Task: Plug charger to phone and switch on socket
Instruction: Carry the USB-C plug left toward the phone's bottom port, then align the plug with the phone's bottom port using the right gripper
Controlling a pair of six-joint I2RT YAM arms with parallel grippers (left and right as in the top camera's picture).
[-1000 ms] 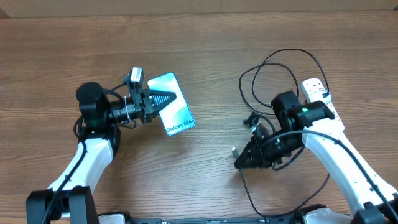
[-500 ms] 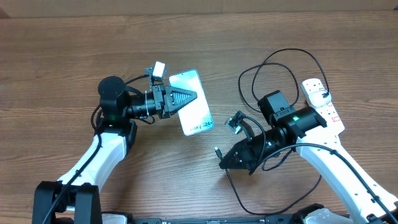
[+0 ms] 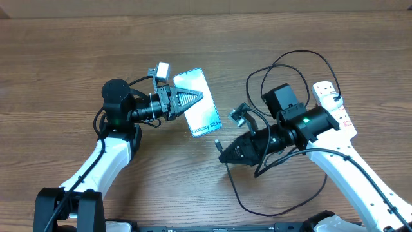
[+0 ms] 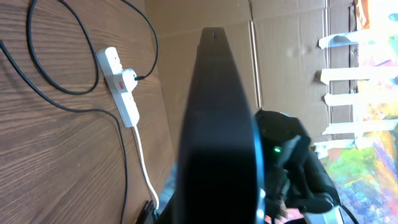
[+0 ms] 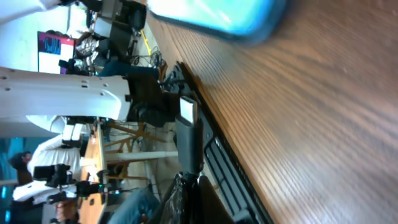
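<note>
The plugging step was in hand: the left tool (image 3: 195, 98) was clamped on the phone (image 3: 206, 116), seemingly lifted off the tabletop (image 3: 58, 51) and tilted, its bottom edge facing the right tool (image 3: 225, 153), which pinched the charger (image 3: 219, 144) just behind its tip. Tip and phone were near but apart. The next move, I judge, called for lining the tip up with the port and pushing straight in; the socket (image 3: 336, 106), well to the right, lay untouched
</note>
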